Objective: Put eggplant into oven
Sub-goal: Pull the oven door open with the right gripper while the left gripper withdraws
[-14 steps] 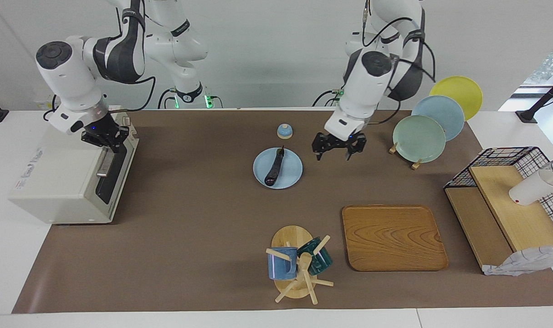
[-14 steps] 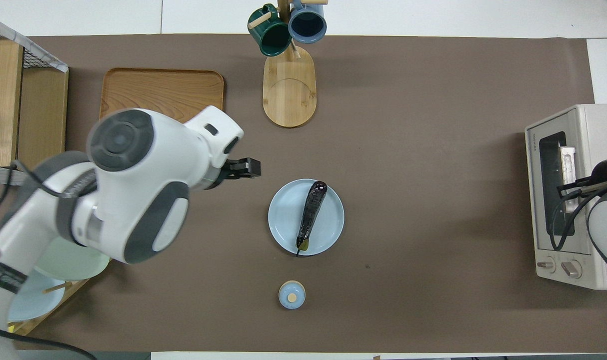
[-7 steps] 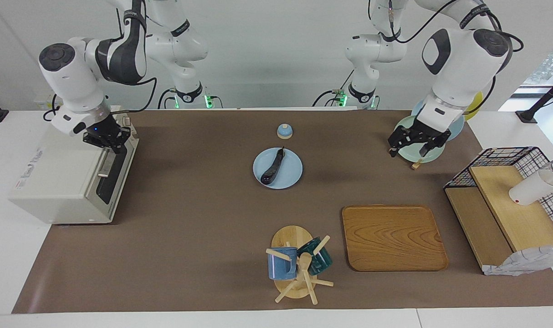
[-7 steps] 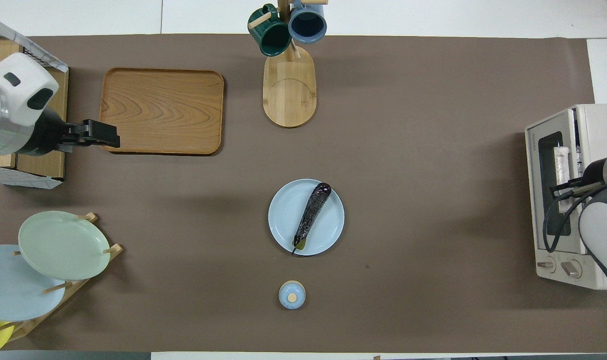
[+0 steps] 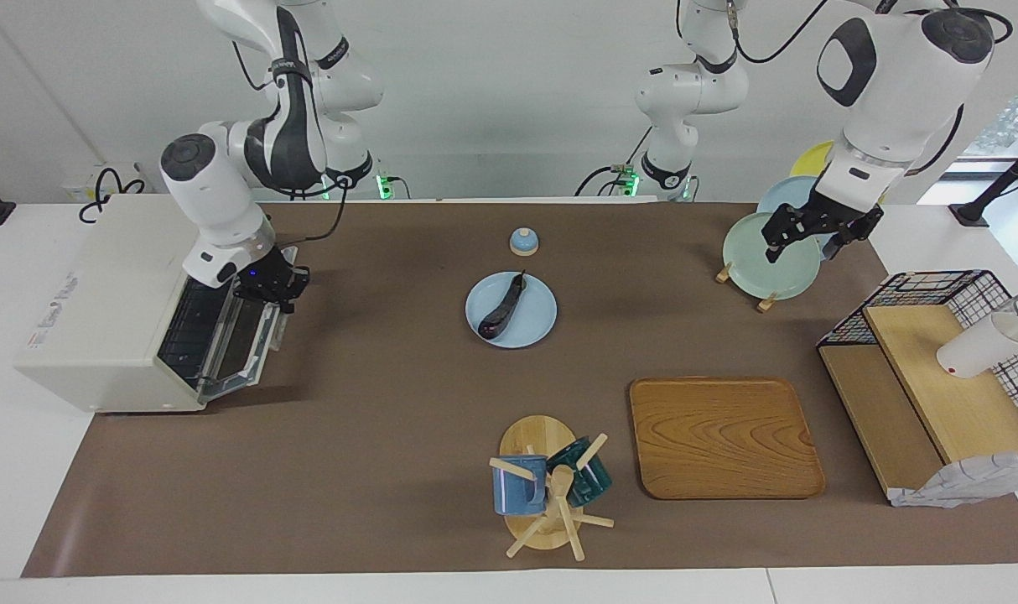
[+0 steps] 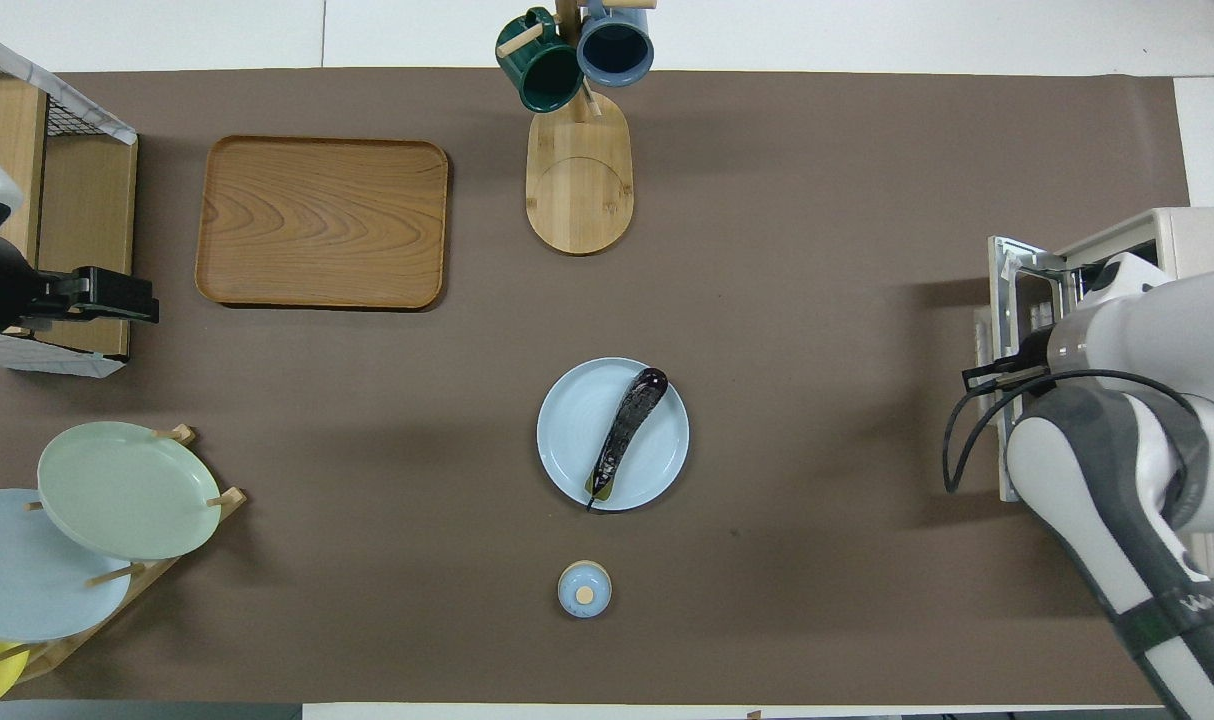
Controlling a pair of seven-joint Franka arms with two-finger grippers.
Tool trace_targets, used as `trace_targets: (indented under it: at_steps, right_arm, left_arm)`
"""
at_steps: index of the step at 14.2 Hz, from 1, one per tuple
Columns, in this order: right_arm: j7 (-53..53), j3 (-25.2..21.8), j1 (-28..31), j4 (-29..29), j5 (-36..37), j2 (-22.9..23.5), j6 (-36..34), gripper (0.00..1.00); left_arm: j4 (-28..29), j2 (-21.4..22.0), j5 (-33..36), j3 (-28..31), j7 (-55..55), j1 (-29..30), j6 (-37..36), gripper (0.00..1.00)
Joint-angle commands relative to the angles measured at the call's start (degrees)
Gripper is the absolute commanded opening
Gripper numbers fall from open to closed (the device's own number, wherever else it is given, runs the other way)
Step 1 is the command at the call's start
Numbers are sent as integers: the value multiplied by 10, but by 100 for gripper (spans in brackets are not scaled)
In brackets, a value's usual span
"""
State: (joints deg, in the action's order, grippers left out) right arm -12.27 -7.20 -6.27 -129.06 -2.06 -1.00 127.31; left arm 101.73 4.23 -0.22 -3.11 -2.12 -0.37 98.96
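Observation:
The dark purple eggplant (image 5: 502, 310) lies on a light blue plate (image 5: 536, 329) near the middle of the table, and shows in the overhead view (image 6: 625, 430). The off-white oven (image 5: 98, 310) stands at the right arm's end of the table. Its glass door (image 5: 236, 335) is tilted partly open, so the wire rack inside shows. My right gripper (image 5: 267, 289) is at the door's top edge, shut on the bar handle. My left gripper (image 5: 811, 243) is open and empty, raised near the rack of plates at the left arm's end.
A small blue bell (image 5: 523, 242) sits nearer to the robots than the plate. A wooden tray (image 5: 723, 436) and a mug tree (image 5: 551, 491) lie farther out. A plate rack (image 5: 769, 256) and a wire shelf unit (image 5: 937, 361) stand at the left arm's end.
The right gripper has pulled the oven door from shut to partly open, moving out toward the table's middle. The left gripper has swung away from beside the eggplant's plate to near the plate rack.

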Motion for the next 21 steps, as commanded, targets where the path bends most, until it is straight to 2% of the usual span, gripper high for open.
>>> trace_targets:
  at_steps: [1,4,6,8,10,13,15,17,18,19,21]
  right_arm:
    - [2,-12,14,-4,11,32,45,0]
    - [5,-12,14,-21,10,44,79,0]
    - [6,-12,14,-28,7,57,92,0]
    - [12,-11,4,-28,-15,58,95,0]
    - [48,-11,-38,-24,-35,58,95,0]
    - [102,-10,-118,11,-37,68,77,0]
    - [151,-8,-166,72,-37,82,25,0]
    - [275,-4,-249,175,-33,111,-34,0]
    - [321,-3,-273,221,-28,125,-56,0]
    - [354,-3,-305,288,-24,160,-93,0]
    - [410,-3,-351,426,-15,250,-156,14]
  left_arm:
    - [8,26,17,-8,6,8,-40,100]
    - [0,24,17,-8,7,3,-46,100]
    - [-46,3,16,-7,6,-1,-62,100]
    - [-105,-25,15,12,7,-30,-105,100]
    - [-96,-25,15,56,8,-66,-98,100]
    - [-79,-30,15,50,7,-68,-82,100]
    - [-76,-33,13,48,6,-75,-74,100]
    - [-63,-28,9,46,6,-75,-62,100]
    - [-53,-26,9,38,5,-75,-59,100]
    - [-51,-24,9,32,2,-75,-60,100]
    - [-44,-22,3,30,3,-72,-60,100]
